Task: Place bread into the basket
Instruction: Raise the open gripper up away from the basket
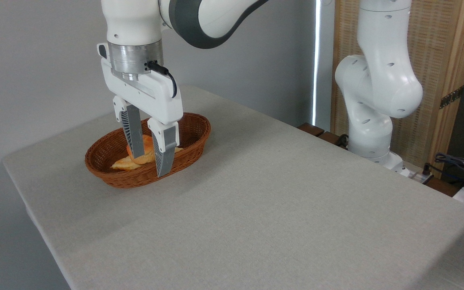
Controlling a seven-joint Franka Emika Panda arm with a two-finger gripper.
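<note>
The bread, a small bright-orange bun, lies inside the oval reddish-brown wicker basket at the table's far left. It rests against a paler flat yellowish bread in the same basket. My gripper points straight down into the basket, open, with one finger on each side of the bun. The left finger hides part of the bun, and I cannot tell whether either finger touches it.
The grey table stretches to the right and front of the basket. The arm's white base stands at the table's far right edge. Cables and a wooden screen lie behind it.
</note>
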